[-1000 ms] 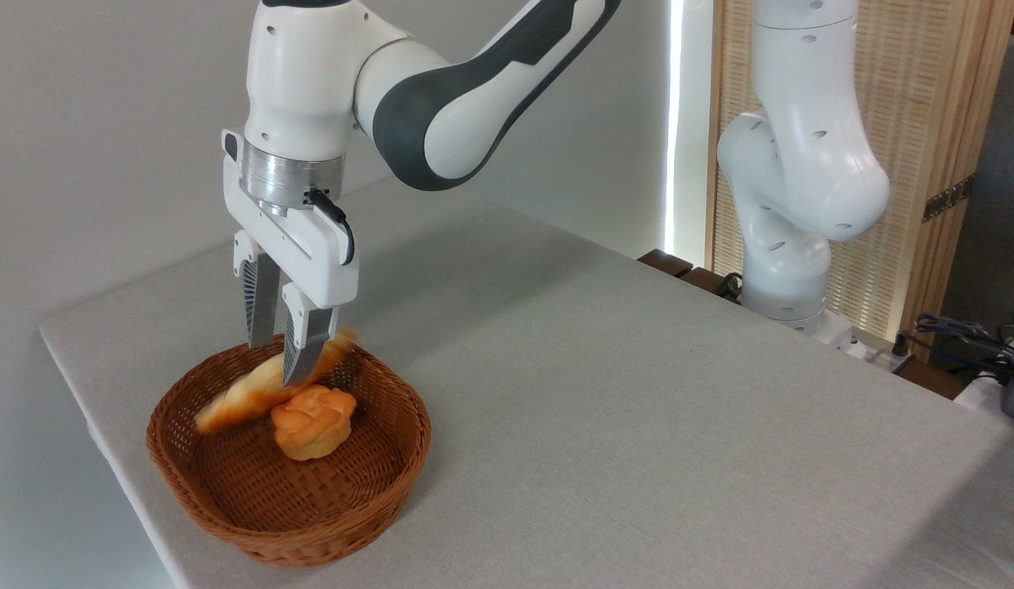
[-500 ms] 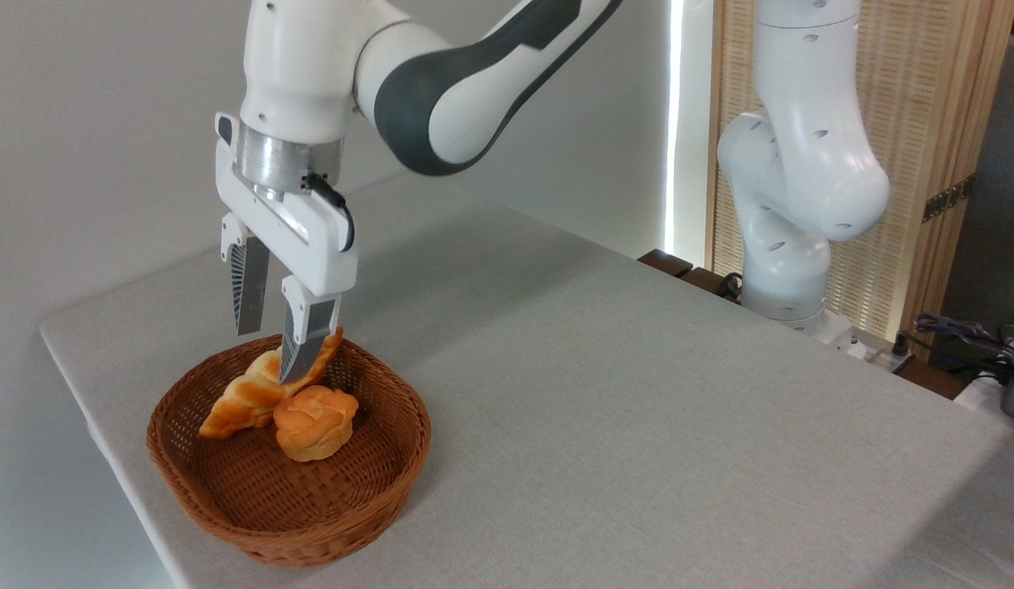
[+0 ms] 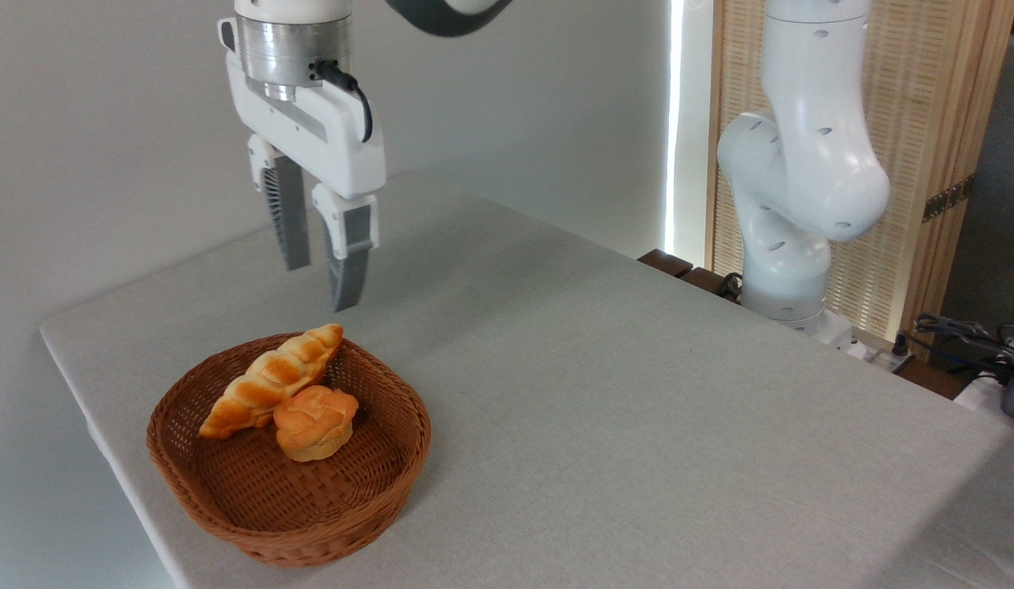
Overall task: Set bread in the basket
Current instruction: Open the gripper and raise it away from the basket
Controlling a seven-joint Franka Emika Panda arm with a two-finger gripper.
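Note:
The bread (image 3: 271, 380), a long golden twisted loaf, lies inside the basket (image 3: 392, 458), slanting from lower left up to the far rim, where its upper tip rests. The basket is round, reddish-brown wicker, near the table's left front corner. My gripper (image 3: 320, 282) hangs open well above the basket's far rim, holding nothing, fingers pointing down and clear of the loaf.
A small round orange bun (image 3: 315, 421) sits in the basket against the loaf. The grey table (image 3: 621, 393) stretches right and back. The arm's white base (image 3: 793, 213) stands at the far right edge, with cables (image 3: 965, 335) beyond it.
The gripper let go of the loaf, which settled in the basket, and then rose up and slightly right, away from it.

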